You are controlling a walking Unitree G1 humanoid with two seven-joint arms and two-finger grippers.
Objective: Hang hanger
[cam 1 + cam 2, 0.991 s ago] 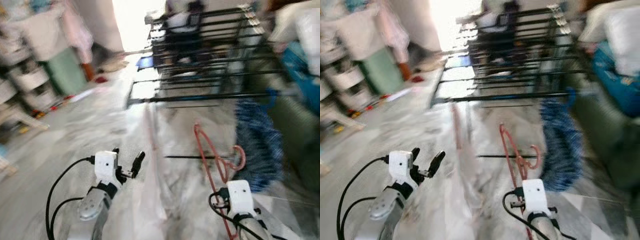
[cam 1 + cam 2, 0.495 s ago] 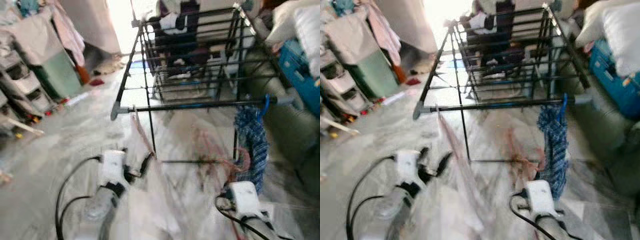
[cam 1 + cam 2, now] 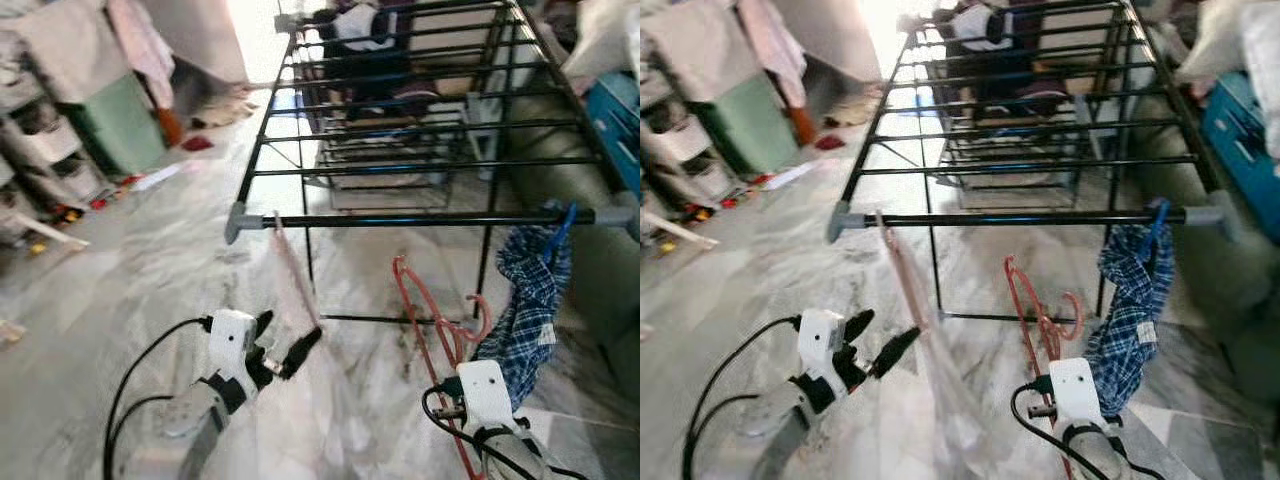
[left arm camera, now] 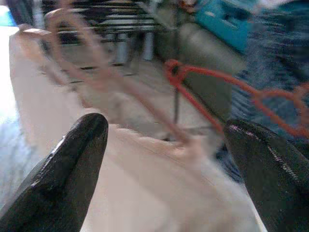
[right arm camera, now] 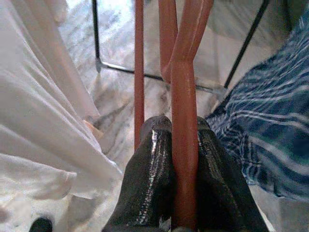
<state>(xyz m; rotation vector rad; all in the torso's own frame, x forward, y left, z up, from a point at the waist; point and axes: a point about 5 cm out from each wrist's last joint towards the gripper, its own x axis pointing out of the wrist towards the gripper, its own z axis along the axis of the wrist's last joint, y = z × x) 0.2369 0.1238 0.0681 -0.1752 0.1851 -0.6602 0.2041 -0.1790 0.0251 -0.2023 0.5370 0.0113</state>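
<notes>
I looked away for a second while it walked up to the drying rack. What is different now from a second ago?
Mostly the view: the camera has swung and steadied, so the drying rack now looks sharp and nearer. The right gripper still clamps the red hanger, its hook below the front rail, not yet hung. The left gripper stays open beside the pale garment on the rail. The blue checked cloth hangs as before.

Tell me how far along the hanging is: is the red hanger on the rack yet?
Not yet. Done: the right gripper is shut on the red hanger, and a blue checked cloth and a pale garment already hang from the front rail. In hand: the hanger is raised, its hook below the rail. The left gripper is open beside the garment. Left: lift the hook over the rail and release.
</notes>
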